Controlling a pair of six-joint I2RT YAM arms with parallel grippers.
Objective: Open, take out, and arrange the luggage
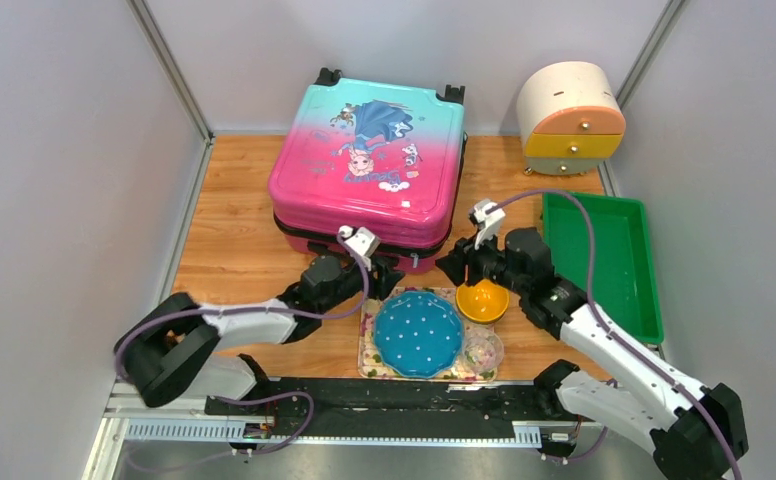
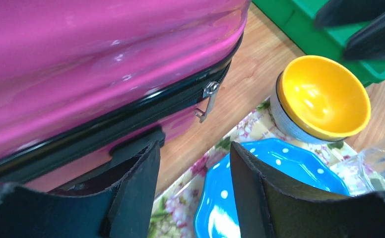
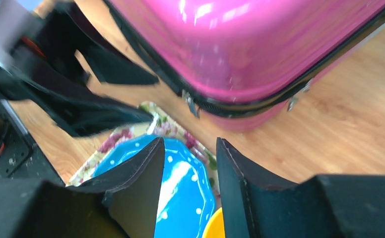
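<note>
Pink-to-turquoise luggage (image 1: 369, 160) lies closed on the wooden table (image 1: 234, 200), with a blue plate (image 1: 419, 333), yellow bowl (image 1: 482, 300) and floral mat (image 1: 369, 352) crowding its near edge, where the left gripper (image 1: 386, 274) and right gripper (image 1: 454, 264) hang spread and empty.

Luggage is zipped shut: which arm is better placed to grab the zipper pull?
Probably left: the zipper pull on the luggage hangs just ahead of the open left gripper; the right gripper sits farther back.

Grey walls (image 1: 54, 150), metal corner posts (image 1: 169, 70), wooden tabletop (image 1: 226, 240), even light
</note>
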